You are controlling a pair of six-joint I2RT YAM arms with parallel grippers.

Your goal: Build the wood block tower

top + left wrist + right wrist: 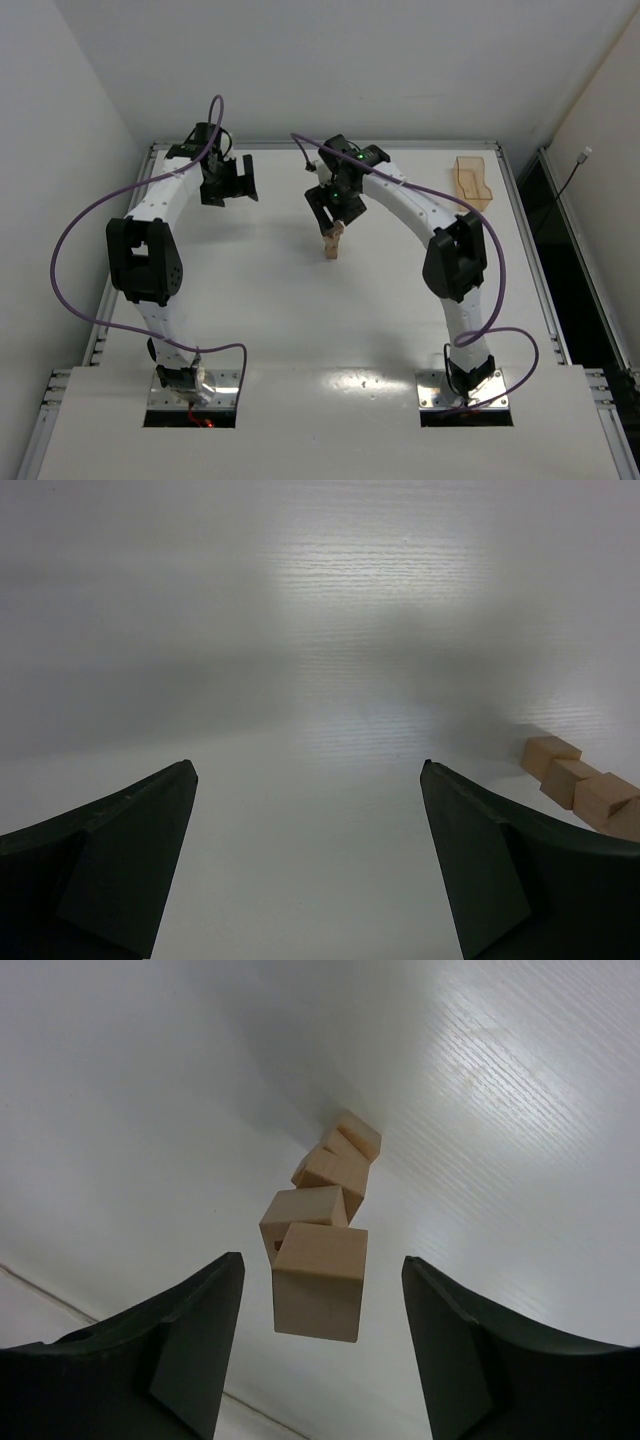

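The wood block tower (332, 243) stands as a narrow, slightly twisted column of several tan cubes at the table's middle. In the right wrist view I look down on it; its top cube (318, 1280) sits between my fingers with a gap on each side. My right gripper (322, 1260) is open, just above the tower in the top view (335, 218). My left gripper (232, 185) is open and empty, hanging well left of the tower. In the left wrist view (310, 770) the tower's cubes (578, 782) show at the right edge, beyond the right finger.
A translucent tan tray (470, 181) lies at the back right of the white table (300, 320). Purple cables loop off both arms. Walls close in the table at the back and sides.
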